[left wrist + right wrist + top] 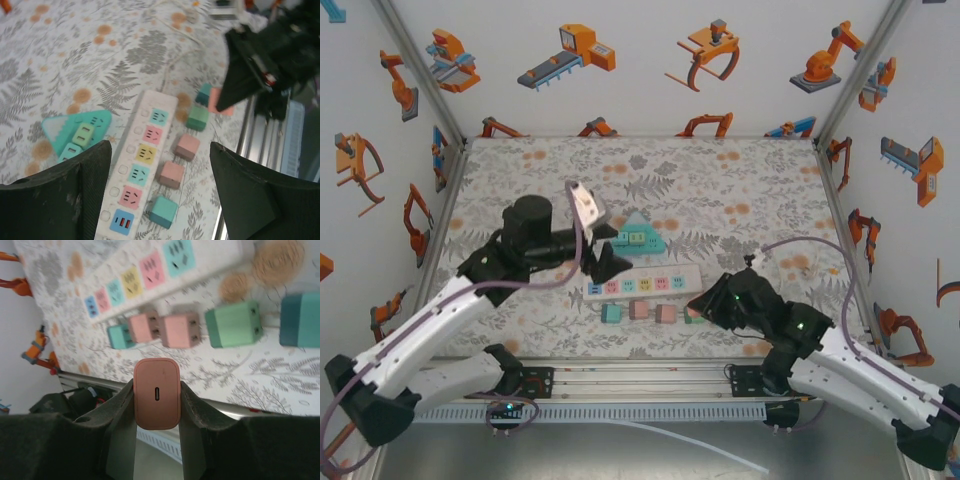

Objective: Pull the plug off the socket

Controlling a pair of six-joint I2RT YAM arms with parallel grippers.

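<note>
Plug: pink rounded plastic charger block (156,412); held off the white power strip with coloured sockets (642,283), over the table
Right gripper (157,386): clamped on the plug's flat sides
Left gripper (160,150): jaws wide apart; empty; above the strip
Handling: probably light, rigid and smooth; grip the flat faces, not the corners

- worktop (740,170): pale, with grey fern leaves and orange spots
- power strip (142,165): white; faces teal, pink, yellow, teal, pink, blue
- triangular block (55,131): teal
- loose plugs (171,175): teal, pink, pink, green
- held plug (156,402): dusty pink, in the black right claw (156,386)
- walls (640,90): white, with orange robot drawings
</note>
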